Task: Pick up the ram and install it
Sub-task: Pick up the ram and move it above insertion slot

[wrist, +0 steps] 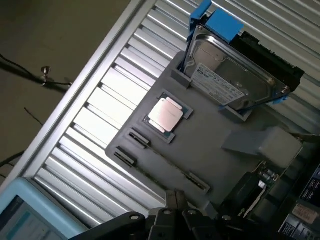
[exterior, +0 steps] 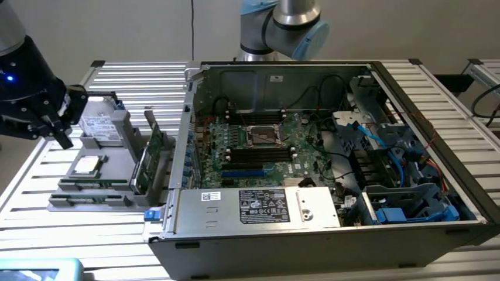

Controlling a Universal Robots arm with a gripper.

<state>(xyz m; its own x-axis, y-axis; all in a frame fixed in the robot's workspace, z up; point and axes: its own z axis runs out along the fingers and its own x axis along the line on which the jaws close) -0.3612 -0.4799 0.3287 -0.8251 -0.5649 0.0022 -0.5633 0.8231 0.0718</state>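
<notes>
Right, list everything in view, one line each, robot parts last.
table: one, silver slats, under everything
computer case: one, black, open, mid-table
motherboard: one, green, inside the case
power supply: one, silver, labelled, case front
tray: one, grey, exterior view's left of the case
hard drive: one, silver in blue bracket, upright on the tray
processor: one, silver, in the tray's recess
green card: one, upright at the tray's case side
ram: perhaps one, thin dark strip between the tray's clips; unsure
screen: one, light blue frame, table edge
arm: one, grey and light blue, behind the case
gripper: one, black, shut, empty, beside the hard drive
</notes>
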